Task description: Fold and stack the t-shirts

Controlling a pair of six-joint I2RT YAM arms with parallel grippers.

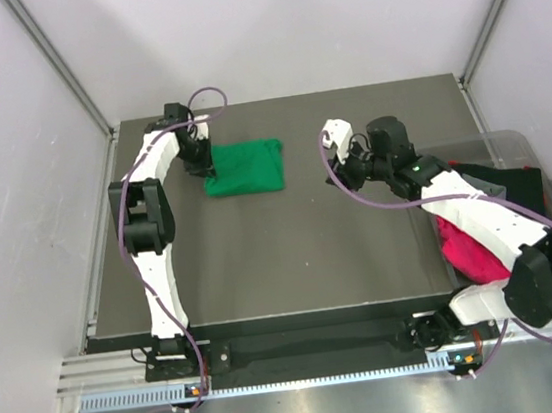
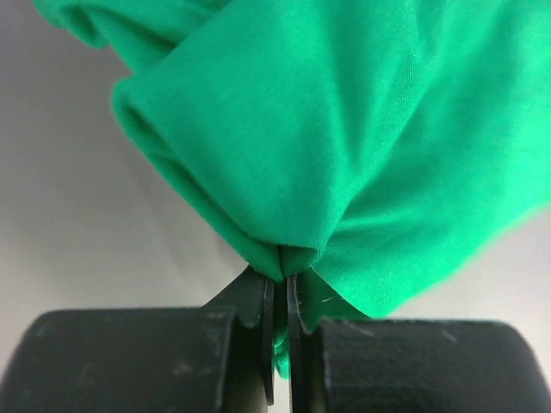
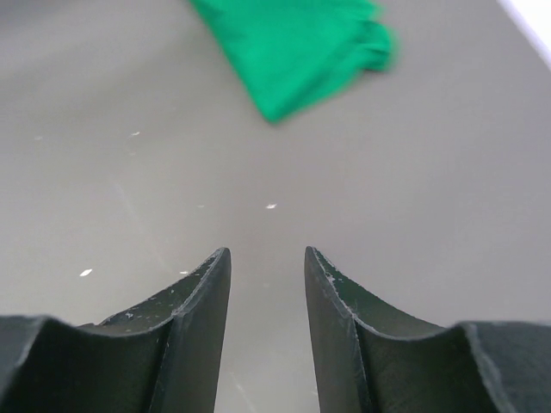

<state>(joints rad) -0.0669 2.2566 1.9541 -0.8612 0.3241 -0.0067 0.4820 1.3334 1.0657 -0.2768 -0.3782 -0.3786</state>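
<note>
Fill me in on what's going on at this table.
The left hand is shut on a pinch of the green t-shirt, which lies folded small toward the back of the table, a little left of the middle. The right hand is open and empty above bare tabletop to that shirt's right. A pink shirt and a black shirt sit in the clear bin at the right edge.

Plain bright-green tee (image 1: 244,167) on dark grey table (image 1: 292,255), magenta-pink tee (image 1: 466,252) & black tee (image 1: 503,181) far right, left arm (image 1: 158,271) & right arm (image 1: 489,216) white w/ black joints, purple cables (image 1: 375,206), left gripper (image 2: 277,277) & right gripper (image 3: 267,258) both black.
</note>
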